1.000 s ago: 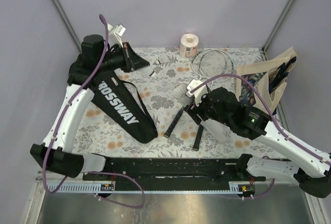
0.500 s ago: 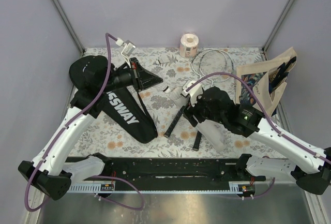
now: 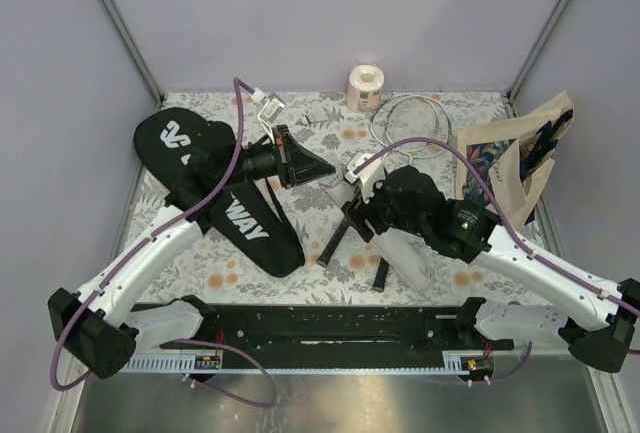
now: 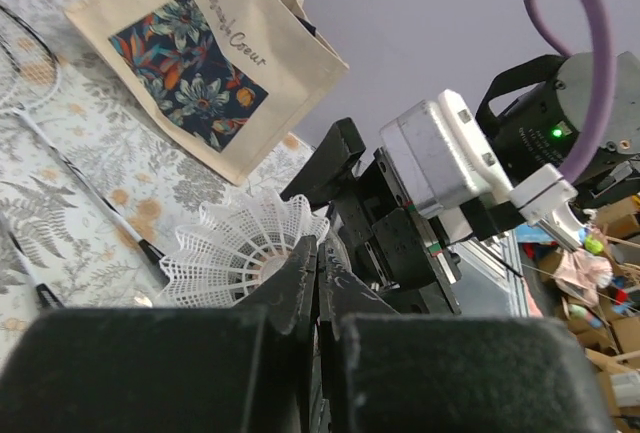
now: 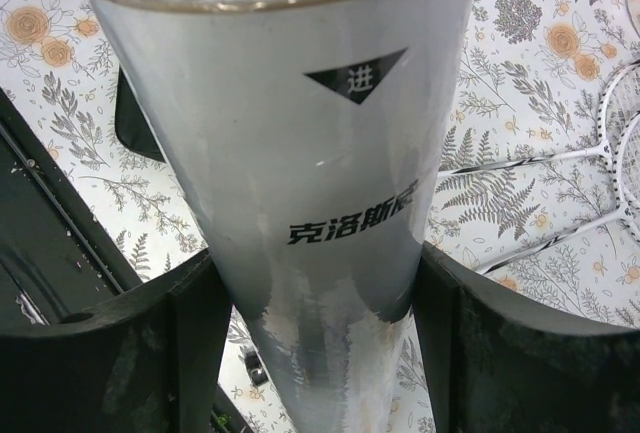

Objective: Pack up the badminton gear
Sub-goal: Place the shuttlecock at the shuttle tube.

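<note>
Racket bag (image 3: 262, 238): black, lying flat on the left of the counter (image 3: 200, 263), nothing packed into it yet.
Left tool (image 4: 318, 253): fingers pressed together on a white shuttlecock (image 4: 245, 248), apparently by its skirt's rim; it has swung off the bag towards the middle.
White tube (image 5: 330, 183): mid-counter, tilted, open mouth turned left towards the shuttlecock.
Right tool (image 5: 322, 258): clamped around the tube's body; it has edged leftward to meet its partner.
Rackets (image 3: 405, 123): loose, heads a little right of centre, handles beneath the right arm.
Reading: shuttlecock and tube mouth are now close; insertion looks next.
</note>
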Controlling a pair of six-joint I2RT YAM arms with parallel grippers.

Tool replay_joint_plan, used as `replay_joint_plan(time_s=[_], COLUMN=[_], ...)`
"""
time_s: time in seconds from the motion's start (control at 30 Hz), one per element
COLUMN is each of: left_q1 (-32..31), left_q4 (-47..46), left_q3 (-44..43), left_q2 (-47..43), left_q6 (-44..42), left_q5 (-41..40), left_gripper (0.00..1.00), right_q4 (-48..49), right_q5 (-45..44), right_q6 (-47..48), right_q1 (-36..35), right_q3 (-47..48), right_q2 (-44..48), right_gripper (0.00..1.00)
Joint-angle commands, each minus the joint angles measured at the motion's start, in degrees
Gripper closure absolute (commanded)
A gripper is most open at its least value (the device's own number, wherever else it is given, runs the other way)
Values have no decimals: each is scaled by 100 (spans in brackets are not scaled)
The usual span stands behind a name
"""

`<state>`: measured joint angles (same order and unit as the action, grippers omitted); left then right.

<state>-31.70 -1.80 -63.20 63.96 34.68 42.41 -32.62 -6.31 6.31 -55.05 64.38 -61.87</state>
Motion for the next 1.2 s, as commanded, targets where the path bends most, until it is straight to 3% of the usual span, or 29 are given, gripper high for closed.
replay_joint_plan(time_s=[0.0,0.2,0.47,0.63,0.9,1.03,1.17], left_q1=[-178,-310,-503,-512,-503,-503,-495], left_q4=[-848,-663,-559,-32,909,1330,1954], left_q3=[220,475,458,335,-245,-587,-957], left_q2=[99,99,389,240,-94,-183,-148], left_q6=[347,232,373,163,-84,-101,-311], left_q5=[206,39,153,-154,-804,-1155,-1848], left_gripper=[100,100,92,66,37,31,34], right_q4=[502,695,836,907,898,898,898], right_q5=[24,-11,15,42,-37,-64,-46], right_q6=[-24,-24,81,108,152,143,143], right_q1=[29,29,29,29,29,29,29], right_q3=[-4,-153,-242,-347,-514,-593,-620], right_q2=[17,104,157,263,368,412,465], right_gripper=[57,58,58,58,58,58,58])
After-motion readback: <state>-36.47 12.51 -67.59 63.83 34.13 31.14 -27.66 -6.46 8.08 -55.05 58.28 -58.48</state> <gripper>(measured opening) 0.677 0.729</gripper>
